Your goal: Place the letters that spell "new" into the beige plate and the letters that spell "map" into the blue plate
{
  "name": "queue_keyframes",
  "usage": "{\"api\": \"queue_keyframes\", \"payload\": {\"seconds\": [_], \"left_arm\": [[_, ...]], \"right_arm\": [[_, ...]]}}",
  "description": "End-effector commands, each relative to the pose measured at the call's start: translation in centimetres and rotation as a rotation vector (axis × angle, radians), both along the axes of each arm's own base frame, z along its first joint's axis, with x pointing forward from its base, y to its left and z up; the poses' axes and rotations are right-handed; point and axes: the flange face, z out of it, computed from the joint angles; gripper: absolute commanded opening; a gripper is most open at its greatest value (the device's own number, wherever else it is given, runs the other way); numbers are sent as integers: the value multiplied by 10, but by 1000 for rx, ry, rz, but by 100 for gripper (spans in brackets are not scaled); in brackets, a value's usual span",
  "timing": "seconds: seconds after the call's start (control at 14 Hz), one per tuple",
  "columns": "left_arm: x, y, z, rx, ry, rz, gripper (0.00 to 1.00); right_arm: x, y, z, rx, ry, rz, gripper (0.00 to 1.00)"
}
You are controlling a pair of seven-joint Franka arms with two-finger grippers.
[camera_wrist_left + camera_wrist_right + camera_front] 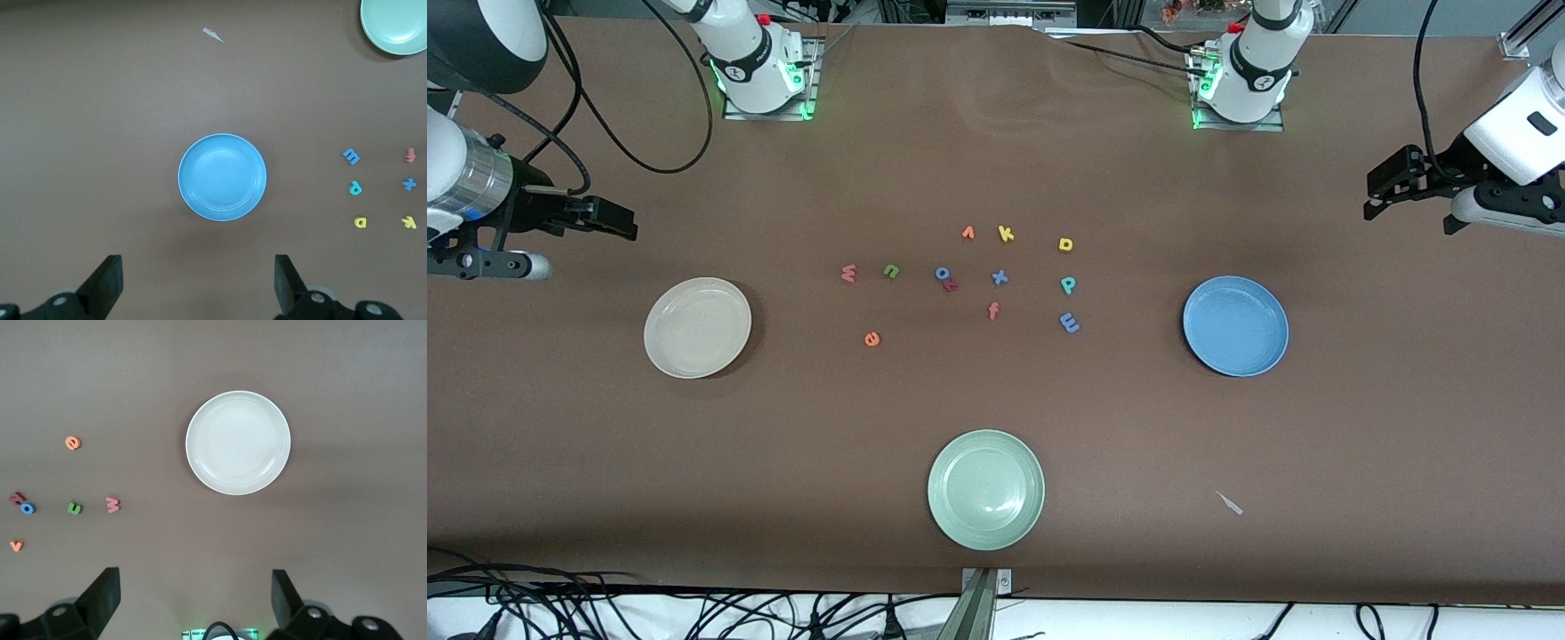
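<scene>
Waiting wide-open, left gripper (198, 283) and right gripper (193, 600) are risking decoys: yellow k (1006, 234) is sitting at nine o'clock of yellow a (1065, 244).

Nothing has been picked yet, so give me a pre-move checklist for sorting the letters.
1. Left gripper open, over bare table by the blue plate: ok.
2. Right gripper open, by the beige plate: ok.
3. Both plates empty: ok.
4. w, n, e lie apart: ok.
5. m, a, p lie apart: ok.
6. Any letter sorted: not ok.
</scene>
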Motion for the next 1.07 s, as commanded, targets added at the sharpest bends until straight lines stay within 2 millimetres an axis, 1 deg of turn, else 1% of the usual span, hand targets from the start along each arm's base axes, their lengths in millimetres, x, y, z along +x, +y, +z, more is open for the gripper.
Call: {"api": "queue_keyframes", "payload": {"seconds": [0.0, 0.71, 1.0], "left_arm": [[-3, 0, 7, -7, -4, -3, 100], [-3, 0, 7, -7, -4, -3, 100], [-3, 0, 7, -7, -4, -3, 100]], "right_arm": [[-2, 0, 2, 21, 5, 12, 100], [-2, 0, 1, 20, 4, 0, 100], [-1, 6, 0, 20, -2, 5, 100]]}}
